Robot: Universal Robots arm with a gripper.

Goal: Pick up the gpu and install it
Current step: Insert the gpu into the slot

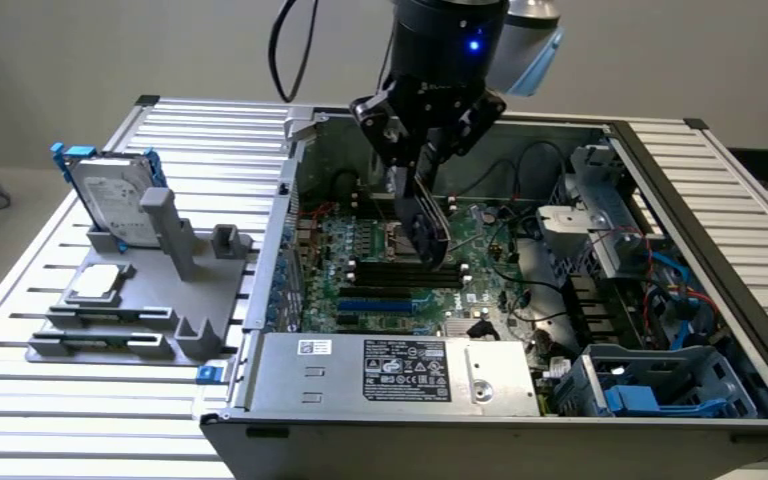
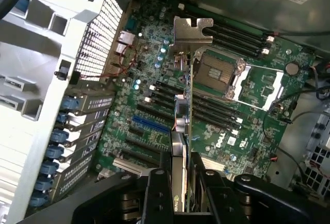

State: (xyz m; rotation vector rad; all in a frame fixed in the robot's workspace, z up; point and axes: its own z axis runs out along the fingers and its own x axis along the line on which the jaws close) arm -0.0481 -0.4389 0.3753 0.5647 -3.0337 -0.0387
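My gripper hangs inside the open computer case, shut on the gpu. The card stands on edge, its black cooler facing the exterior view's left, above the large green motherboard. In the wrist view the gpu runs away from my black fingers, ending in its silver metal bracket. Its lower edge hovers well above the memory slots beside the CPU socket; it touches no slot.
The case's power supply sits at the front, drive cages and cables on the exterior view's right. Outside, a grey holder carries a silver hard drive with blue rails. The CPU socket and memory slots lie below the card.
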